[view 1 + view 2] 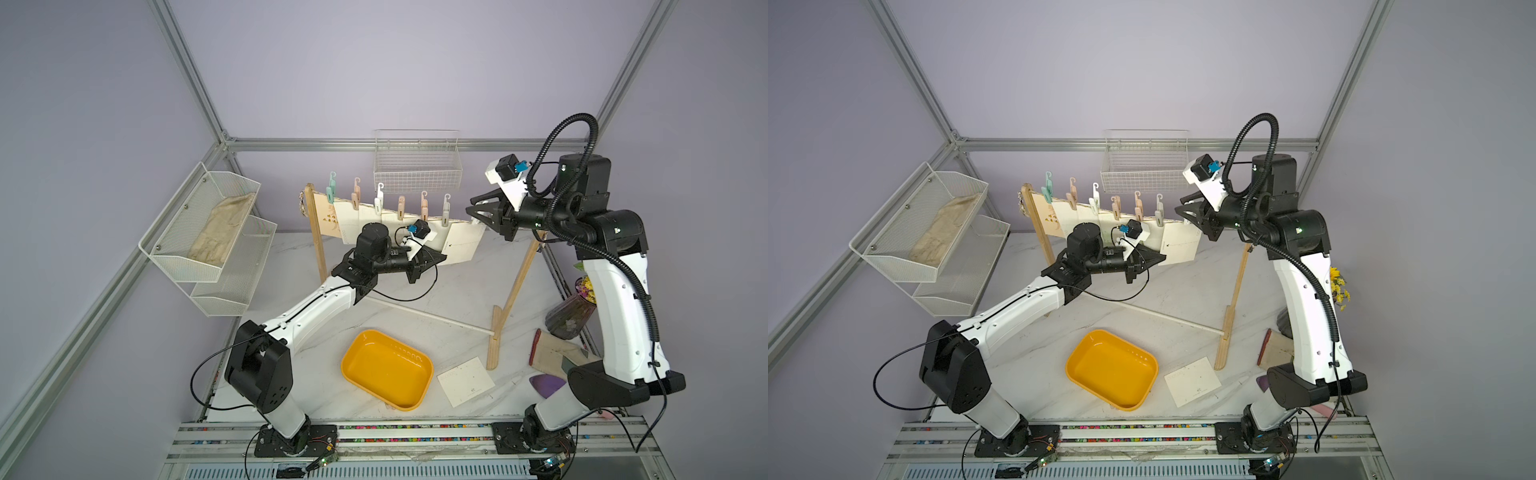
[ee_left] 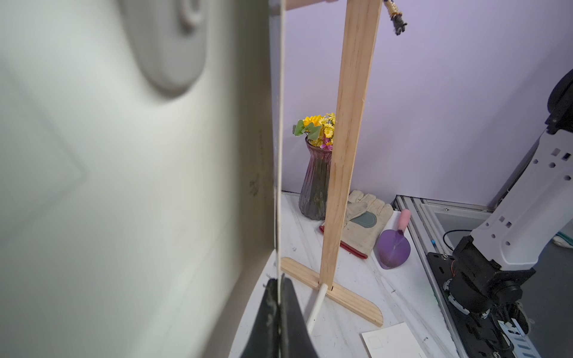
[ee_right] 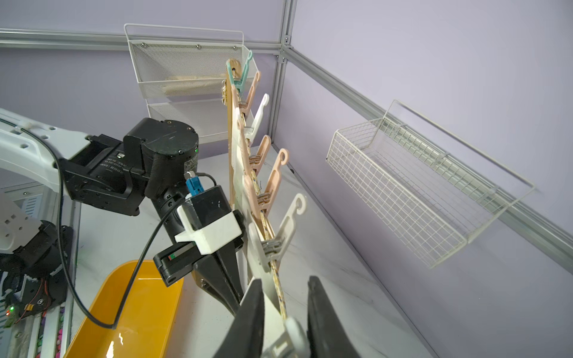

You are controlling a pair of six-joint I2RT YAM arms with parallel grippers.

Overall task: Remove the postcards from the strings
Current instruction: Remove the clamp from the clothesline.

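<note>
The string (image 3: 278, 285) ran between two wooden posts (image 1: 318, 241), from the far left down toward the nearer right. A row of postcards (image 1: 361, 220) hung from it under pastel clips (image 1: 379, 199). The tan card (image 1: 326, 216) hung at the left end, close against the left post.

The end card (image 1: 461, 245) was the rightmost on the line. The left pincer (image 1: 438, 258) was closed tight on its lower edge, near the left corner. In the left wrist view that card showed edge-on as a thin pale line rising from between the two black fingers (image 2: 269, 310).

The right pincer (image 1: 473, 209) was up at the right end of the string, about level with the end card's top edge. In the right wrist view its jaws stood narrowly apart, with the string and a white end clip (image 3: 290, 336) between them. They seemed to press the clip from both sides, though the clip sat too close to the lens to be sure of contact.

One loose card (image 1: 465, 380) lay flat on the surface (image 1: 436, 291). It was just right of a yellow tray (image 1: 386, 370) and near the foot of the right post (image 1: 519, 274).
</note>
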